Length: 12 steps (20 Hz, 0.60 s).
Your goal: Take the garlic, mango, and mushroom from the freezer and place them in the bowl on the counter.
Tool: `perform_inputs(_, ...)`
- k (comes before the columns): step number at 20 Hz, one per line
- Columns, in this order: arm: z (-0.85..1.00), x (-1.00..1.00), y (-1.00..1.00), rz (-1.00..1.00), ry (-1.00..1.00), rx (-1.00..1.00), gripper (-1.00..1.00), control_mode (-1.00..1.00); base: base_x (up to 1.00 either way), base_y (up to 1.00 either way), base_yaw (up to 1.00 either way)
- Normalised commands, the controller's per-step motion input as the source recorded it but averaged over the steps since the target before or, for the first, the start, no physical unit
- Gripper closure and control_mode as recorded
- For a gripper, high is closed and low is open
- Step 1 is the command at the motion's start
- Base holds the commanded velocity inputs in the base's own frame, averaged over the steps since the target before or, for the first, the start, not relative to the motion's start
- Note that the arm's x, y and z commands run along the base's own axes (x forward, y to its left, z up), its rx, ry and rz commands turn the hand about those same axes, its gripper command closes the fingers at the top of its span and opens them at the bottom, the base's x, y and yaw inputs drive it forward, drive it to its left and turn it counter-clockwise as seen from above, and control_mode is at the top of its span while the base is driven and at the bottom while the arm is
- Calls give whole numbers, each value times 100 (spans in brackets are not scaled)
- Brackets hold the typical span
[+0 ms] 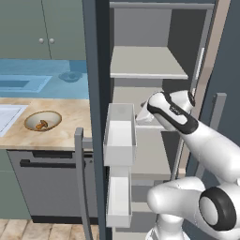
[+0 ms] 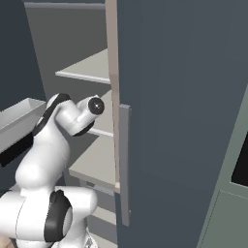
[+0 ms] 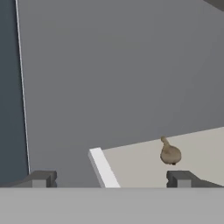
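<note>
Gripper (image 3: 111, 179) reaches into the freezer (image 1: 150, 61), jaws wide and empty; a small brown stalked item, probably the garlic (image 3: 169, 153), sits on the pale shelf (image 3: 197, 148) near its front edge; shift across, centre it, then descend

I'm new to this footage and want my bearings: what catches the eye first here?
The white arm reaches into the open freezer, its pincer open near a small brown garlic-like bulb on a pale shelf. On the counter to the left, the bowl already holds one small brown item.
</note>
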Motion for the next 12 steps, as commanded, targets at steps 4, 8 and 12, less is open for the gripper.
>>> perform_inputs(4, -1, 13, 0, 0, 0, 0, -100, -100, 0, 0, 0)
perform_inputs(8, -1, 17, 1, 0, 0, 0, -100, -100, 0, 0, 0)
perform_inputs(12, -3, 8, 2, 0, 0, 0, -100, -100, 0, 0, 0)
